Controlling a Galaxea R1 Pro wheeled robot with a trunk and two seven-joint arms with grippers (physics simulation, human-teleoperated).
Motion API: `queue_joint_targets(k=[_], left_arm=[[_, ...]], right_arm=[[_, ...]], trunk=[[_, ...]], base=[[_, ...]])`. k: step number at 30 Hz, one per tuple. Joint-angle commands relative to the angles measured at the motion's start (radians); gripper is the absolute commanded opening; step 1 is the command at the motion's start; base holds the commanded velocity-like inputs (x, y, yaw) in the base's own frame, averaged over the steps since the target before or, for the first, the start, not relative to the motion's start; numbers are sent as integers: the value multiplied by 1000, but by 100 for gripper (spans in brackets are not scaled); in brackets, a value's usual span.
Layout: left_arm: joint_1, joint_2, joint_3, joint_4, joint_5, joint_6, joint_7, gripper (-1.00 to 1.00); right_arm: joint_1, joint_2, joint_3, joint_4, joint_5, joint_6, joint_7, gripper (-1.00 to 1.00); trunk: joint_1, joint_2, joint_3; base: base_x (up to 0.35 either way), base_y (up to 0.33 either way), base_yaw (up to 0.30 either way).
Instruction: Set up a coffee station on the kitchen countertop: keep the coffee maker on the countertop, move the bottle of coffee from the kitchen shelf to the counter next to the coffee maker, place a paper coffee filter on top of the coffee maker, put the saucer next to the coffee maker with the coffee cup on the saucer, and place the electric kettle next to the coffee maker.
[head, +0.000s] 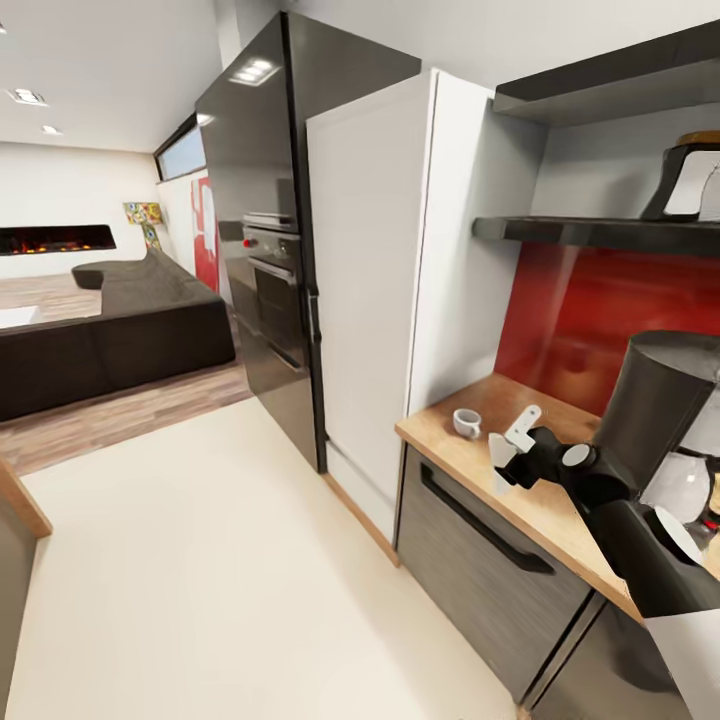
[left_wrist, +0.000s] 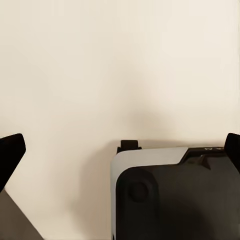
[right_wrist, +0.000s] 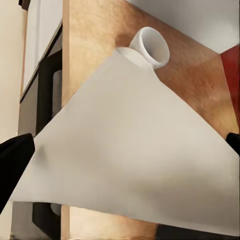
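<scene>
A white paper coffee filter (right_wrist: 130, 150) spreads flat between the fingers of my right gripper (right_wrist: 125, 150), one black fingertip at each of its edges. From the head camera, the right gripper (head: 512, 450) holds the filter (head: 500, 452) just above the wooden countertop (head: 540, 505). The white coffee cup (head: 467, 422) stands on the counter just beyond it, also visible as the cup (right_wrist: 150, 47). The coffee maker's glass carafe (head: 685, 485) peeks out behind my right arm. My left gripper (left_wrist: 120, 150) is open over the cream floor.
A tall white cabinet (head: 370, 290) and a black oven column (head: 265, 270) stand left of the counter. Dark shelves (head: 600, 232) above carry a black-and-white object (head: 690, 185). A drawer with a black handle (head: 480, 520) sits below. A dark sofa (head: 110, 330) lies far left.
</scene>
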Motion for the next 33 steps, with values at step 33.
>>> queue_joint_targets(k=[33], left_arm=[[-1, -2, -2, 1, 1, -3, 1, 100]], right_arm=[[-1, -1, 4, 3, 12, 1, 10, -100]], trunk=[[1, -2, 1]], base=[[-97, -13, -22]])
